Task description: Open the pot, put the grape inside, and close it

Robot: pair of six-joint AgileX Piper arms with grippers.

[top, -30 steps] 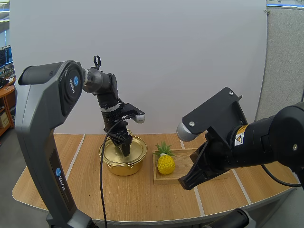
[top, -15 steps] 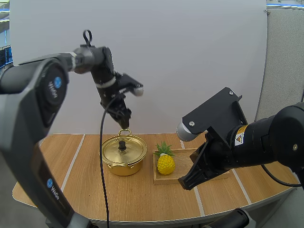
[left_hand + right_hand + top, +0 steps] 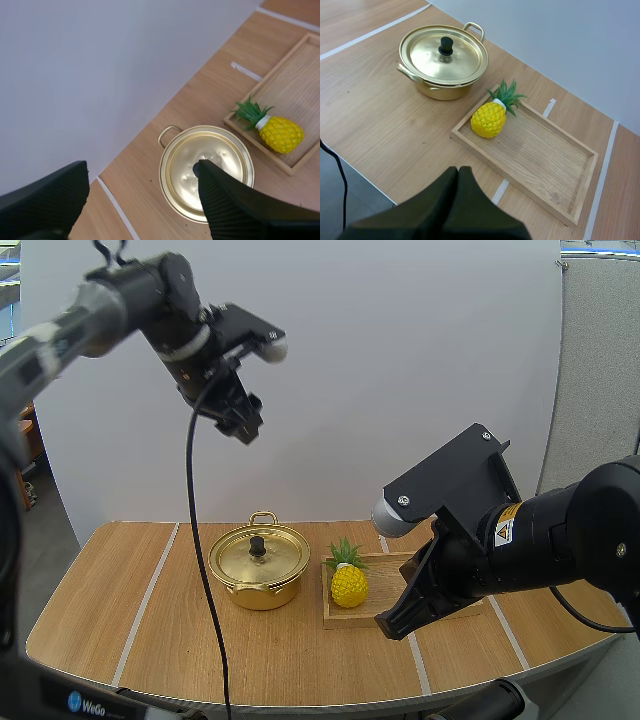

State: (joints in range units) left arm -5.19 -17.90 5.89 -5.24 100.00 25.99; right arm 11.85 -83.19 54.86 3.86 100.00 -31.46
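Note:
A golden pot (image 3: 259, 575) stands on the table with its lid (image 3: 258, 555) on, black knob (image 3: 258, 545) upright. My left gripper (image 3: 243, 426) hangs high above and slightly left of the pot, open and holding nothing. In the left wrist view its fingers (image 3: 235, 205) stand wide apart over the pot (image 3: 215, 150). A yellow toy pineapple (image 3: 348, 583) lies at the left end of a wooden tray (image 3: 395, 562). My right gripper (image 3: 396, 625) hovers over the tray's front edge; its fingers (image 3: 459, 175) lie together as one wedge. The right wrist view has pot (image 3: 445, 60), pineapple (image 3: 490, 119) and tray (image 3: 545, 160).
Pale tape lines (image 3: 155, 575) cross the wooden table (image 3: 280, 660). A white backdrop wall (image 3: 400, 360) rises behind it. The tray's right part (image 3: 555, 165) is bare wood. The table's rounded front edge (image 3: 320, 703) lies close to my right arm.
My left gripper has risen from the pot's lid knob to high above the table and drifted left. The lid stays on the pot. The right arm has not moved.

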